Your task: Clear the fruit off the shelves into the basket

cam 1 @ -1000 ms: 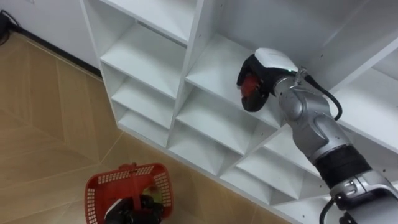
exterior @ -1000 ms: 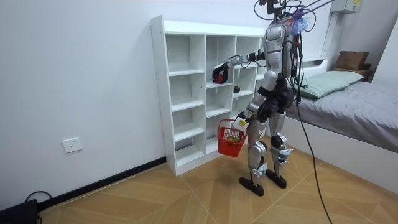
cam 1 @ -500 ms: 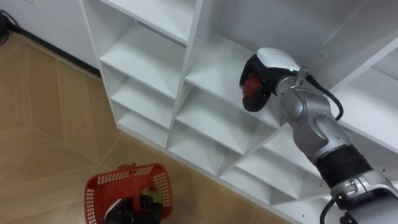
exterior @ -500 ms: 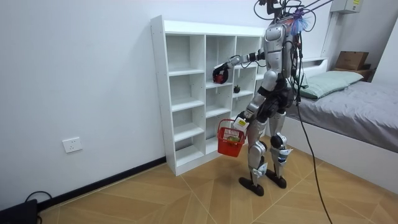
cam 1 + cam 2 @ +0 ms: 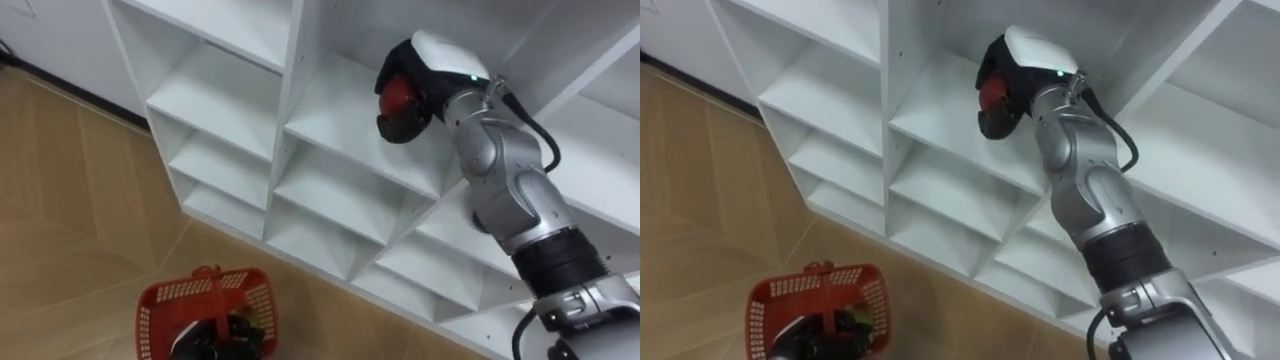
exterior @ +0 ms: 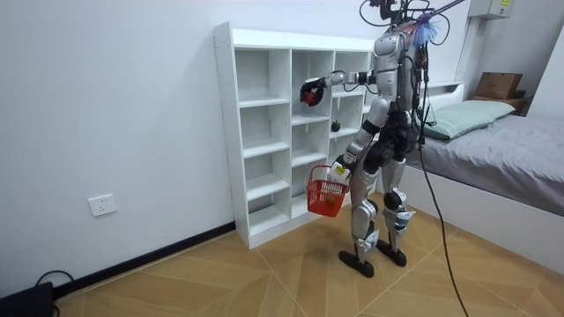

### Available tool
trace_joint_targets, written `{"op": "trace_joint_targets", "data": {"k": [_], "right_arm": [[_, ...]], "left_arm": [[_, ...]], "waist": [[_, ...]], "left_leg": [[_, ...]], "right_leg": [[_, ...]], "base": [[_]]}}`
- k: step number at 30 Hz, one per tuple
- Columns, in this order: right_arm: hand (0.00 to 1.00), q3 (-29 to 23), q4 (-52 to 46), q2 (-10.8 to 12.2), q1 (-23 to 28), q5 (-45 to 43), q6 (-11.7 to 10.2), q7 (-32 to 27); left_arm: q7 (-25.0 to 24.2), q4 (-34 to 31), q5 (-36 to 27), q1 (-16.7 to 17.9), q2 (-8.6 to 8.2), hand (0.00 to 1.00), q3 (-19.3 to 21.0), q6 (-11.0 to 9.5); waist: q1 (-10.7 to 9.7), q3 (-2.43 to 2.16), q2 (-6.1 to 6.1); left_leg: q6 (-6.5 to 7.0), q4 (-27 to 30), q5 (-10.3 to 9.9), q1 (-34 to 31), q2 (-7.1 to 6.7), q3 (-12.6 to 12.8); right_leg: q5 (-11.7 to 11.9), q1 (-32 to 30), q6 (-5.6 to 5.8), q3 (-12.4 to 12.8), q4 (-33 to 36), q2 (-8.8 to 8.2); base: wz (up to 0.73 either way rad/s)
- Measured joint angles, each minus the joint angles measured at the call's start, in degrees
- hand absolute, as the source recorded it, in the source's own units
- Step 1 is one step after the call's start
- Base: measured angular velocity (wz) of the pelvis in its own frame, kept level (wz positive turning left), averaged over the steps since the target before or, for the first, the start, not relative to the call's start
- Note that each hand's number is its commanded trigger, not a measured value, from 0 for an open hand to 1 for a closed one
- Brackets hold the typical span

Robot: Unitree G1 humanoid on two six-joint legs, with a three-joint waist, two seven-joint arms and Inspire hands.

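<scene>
The robot stands facing the white closet (image 5: 215,85), and the step in hand is the pick itself: its right hand (image 5: 440,60) is raised in front of the middle column's upper compartment, fingers curled round a red fruit (image 5: 398,95) that sits in the palm, clear of the shelf board beneath it. Down by its left leg, the left hand (image 5: 205,338) grips the handle of a red basket (image 5: 147,318), which hangs above the wooden floor and seems to hold a few things already, too dark to name. The next move, as I judge it, is to swing the right arm out and down across the body until the fruit is over the basket's mouth, then loosen the fingers. In the room view a small dark thing (image 6: 335,126) on a lower shelf may be another fruit
</scene>
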Motion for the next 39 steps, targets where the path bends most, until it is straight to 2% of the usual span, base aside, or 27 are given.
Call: {"op": "trace_joint_targets", "data": {"k": [3, 4, 5, 6, 7, 12, 14, 19, 22, 25, 28, 33, 39], "right_arm": [[1.0, 0.0, -4.2, 0.0, 3.2, 0.5, -0.1, 0.0], [1.0, 0.0, -5.5, 0.0, 4.3, 1.0, -0.1, 0.0], [1.0, 0.2, -6.4, 0.1, 4.9, 1.2, -0.4, 0.1], [1.0, 0.2, -7.1, 0.4, 5.3, 1.7, -0.8, 0.1], [1.0, 0.1, -8.2, 0.8, 6.3, 2.0, -1.0, 0.1], [1.0, 0.2, -13.0, 1.2, 11.1, 4.6, -1.9, 0.0], [1.0, 0.1, -14.1, 2.4, 13.6, 5.5, -2.5, 0.0], [1.0, -0.1, -14.1, 2.5, 15.8, 10.4, -3.5, 0.0], [1.0, -0.4, -13.9, 2.6, 18.6, 12.0, -4.9, 0.0], [1.0, -0.4, -12.5, 2.9, 22.3, 13.8, -4.8, 0.1], [1.0, -1.5, -9.8, 3.9, 24.9, 14.1, -4.6, 0.2], [1.0, -1.9, -6.4, 4.1, 25.3, 15.9, -4.0, 0.8], [1.0, -1.7, -5.7, 4.7, 25.3, 16.0, -4.1, 1.3]], "left_arm": [[0.0, -0.3, -0.2, -0.3, -1.45, 1.0, -0.6, 0.6], [0.0, -0.8, -0.3, -0.3, -2.0, 1.0, -1.4, 1.0], [0.0, -0.8, -0.3, -0.6, -2.52, 1.0, -2.1, 1.0], [0.0, -0.9, -0.4, -0.8, -2.73, 1.0, -2.4, 1.1], [0.0, -0.9, -0.6, -0.8, -3.34, 1.0, -2.6, 1.1], [0.2, -1.0, -1.1, -1.3, -4.28, 1.0, -3.9, 1.0], [0.2, -1.5, -1.0, -1.4, -4.56, 1.0, -3.8, 1.0], [0.3, -3.3, -1.0, -1.5, -4.78, 1.0, -4.4, 1.0], [0.8, -4.9, -1.0, -1.5, -4.8, 1.0, -5.6, 1.0], [0.9, -5.3, -1.0, -1.8, -5.04, 1.0, -5.7, 1.0], [1.0, -6.0, -1.1, -1.8, -4.97, 1.0, -5.5, 1.1], [0.7, -7.2, -1.1, -2.2, -5.86, 1.0, -6.2, 1.0], [-0.7, -8.1, -1.0, -2.2, -5.62, 1.0, -9.0, 1.0]], "waist": [[-1.2, -0.15, 1.47], [-1.8, -0.32, 2.17], [-2.4, -0.31, 2.95], [-2.6, -0.36, 3.21], [-2.7, -0.61, 3.63], [-3.8, -0.69, 3.84], [-4.3, -0.69, 3.85], [-4.6, -0.69, 3.99], [-4.8, -0.67, 4.73], [-5.6, -0.65, 5.75], [-6.3, -0.67, 6.22], [-7.3, -0.84, 6.56], [-7.3, -0.87, 6.54]], "left_leg": [[0.16, 0.3, -0.1, 0.7, 0.25, 0.6], [0.18, 0.4, -0.2, 1.0, 0.31, 0.9], [0.19, 0.4, -0.2, 1.3, 0.32, 1.4], [0.19, 0.3, -0.2, 1.5, 0.32, 1.8], [0.19, 0.2, -0.2, 1.8, 0.38, 2.3], [0.19, -0.2, -0.2, 3.8, 0.42, 2.7], [0.21, -0.2, -0.2, 4.1, 0.48, 3.1], [0.33, -0.5, -0.2, 4.3, 0.46, 3.1], [0.5, -0.3, -0.3, 4.3, 0.4, 3.0], [0.65, -0.4, -0.2, 4.4, 0.36, 3.0], [0.66, -0.6, -0.2, 4.3, 0.36, 3.4], [0.63, -0.7, -0.3, 4.3, 0.41, 3.8], [0.64, -0.6, -0.3, 4.0, 0.35, 4.0]], "right_leg": [[0.1, 0.6, 0.05, 0.6, 0.1, 0.06], [0.1, 0.6, 0.05, 1.0, 0.4, 0.06], [0.1, 0.5, 0.04, 1.5, 0.9, 0.06], [0.1, 0.5, 0.04, 1.8, 1.0, 0.07], [0.1, 0.6, 0.0, 2.1, 1.1, 0.15], [0.1, 2.3, 0.0, 3.0, 1.0, 0.19], [0.2, 2.3, 0.0, 3.6, 1.2, 0.19], [0.3, 2.3, 0.12, 3.6, 1.2, 0.07], [0.4, 2.4, 0.24, 3.6, 1.0, -0.04], [0.4, 2.5, 0.32, 3.6, 1.0, -0.21], [0.4, 2.2, 0.33, 3.7, 1.0, -0.16], [0.4, 1.9, 0.33, 4.2, 1.0, -0.05], [0.3, 1.5, 0.39, 4.5, 0.8, -0.12]], "base": [[-0.14], [-0.12], [-0.18], [-0.23], [-0.16], [-0.06], [-0.1], [-0.02], [0.0], [0.0], [-0.07], [-0.05], [0.0]]}}
